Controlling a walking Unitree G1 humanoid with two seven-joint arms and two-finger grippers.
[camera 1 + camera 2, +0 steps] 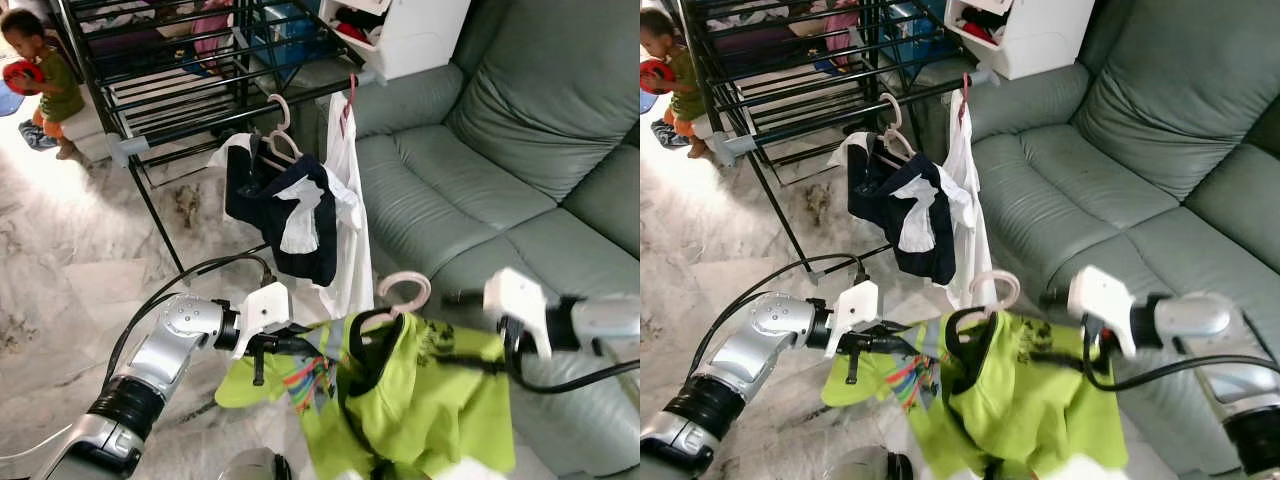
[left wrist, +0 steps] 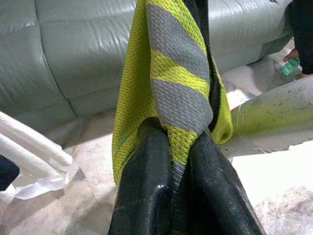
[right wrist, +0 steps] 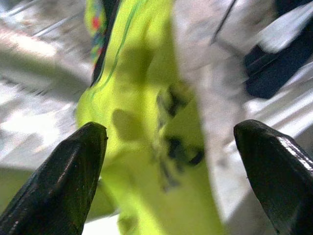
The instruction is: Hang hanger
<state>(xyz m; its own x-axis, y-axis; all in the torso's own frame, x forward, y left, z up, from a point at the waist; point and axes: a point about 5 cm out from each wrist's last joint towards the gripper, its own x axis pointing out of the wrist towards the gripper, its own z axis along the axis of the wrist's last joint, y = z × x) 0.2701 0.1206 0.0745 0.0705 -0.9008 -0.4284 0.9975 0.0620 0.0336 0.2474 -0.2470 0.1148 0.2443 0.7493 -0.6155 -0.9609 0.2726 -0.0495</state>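
Lime-green shirt (image 1: 420,400) on one pale hanger (image 1: 400,295) hangs in the air between the two hands, in front of the grey-green leather sofa (image 1: 520,170). Two more garments, a navy-and-white one (image 1: 290,215) and a white one (image 1: 345,220), already hang from the black drying rack (image 1: 180,90), each on its own hanger. Pale marble floor (image 1: 60,270) spreads below; a child (image 1: 45,75) stands at the far left. Reaching in level from the left, the left hand (image 2: 178,161) is clamped on the shirt's grey-striped sleeve. From the right, the right hand (image 3: 171,166) points at the shirt's other shoulder, fingers spread wide apart.
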